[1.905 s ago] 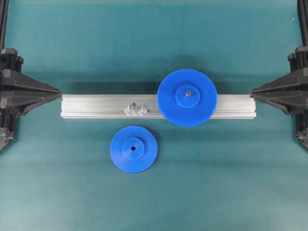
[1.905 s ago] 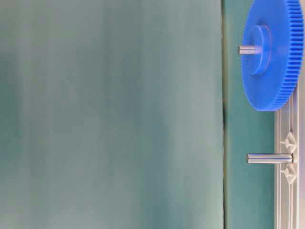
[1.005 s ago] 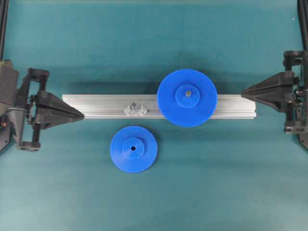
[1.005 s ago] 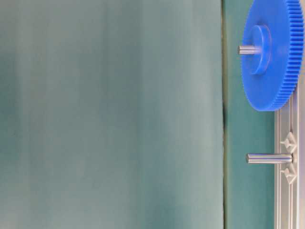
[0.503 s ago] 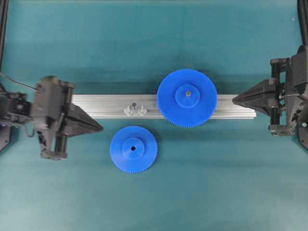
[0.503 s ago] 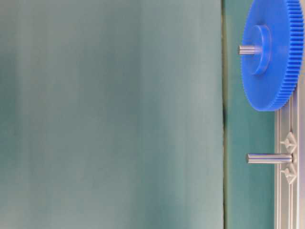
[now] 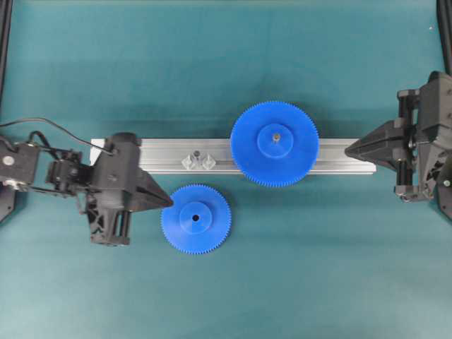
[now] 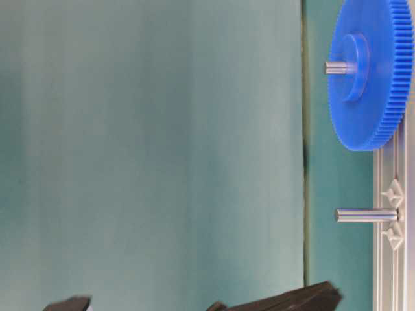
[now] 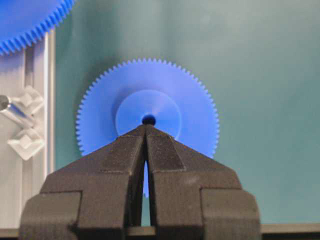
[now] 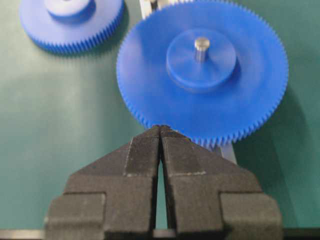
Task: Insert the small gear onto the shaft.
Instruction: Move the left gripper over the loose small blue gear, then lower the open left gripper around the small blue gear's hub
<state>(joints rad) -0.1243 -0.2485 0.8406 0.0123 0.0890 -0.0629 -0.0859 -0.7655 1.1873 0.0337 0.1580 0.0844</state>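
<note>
The small gear [image 7: 195, 219] [image 9: 148, 111] lies flat on the teal mat, just below the rail. Its hub and centre hole face up. The shaft [image 7: 197, 153] [image 8: 366, 215] stands bare on the rail between clear faceted mounts [image 9: 24, 122]. My left gripper [image 7: 169, 203] [image 9: 145, 126] is shut and empty, its tip just left of the small gear's rim, pointing at it. My right gripper [image 7: 347, 149] [image 10: 160, 128] is shut and empty, at the rail's right end, short of the large gear.
The aluminium rail [image 7: 162, 156] runs left to right across the middle of the mat. A larger blue gear [image 7: 274, 143] [image 10: 202, 70] sits on its own grey pin on the rail's right half. Teal mat surrounds everything.
My left arm has swung in from the left edge and down along the rail, up to the small gear. My right gripper crept inward toward the rail's right end, then stopped.
</note>
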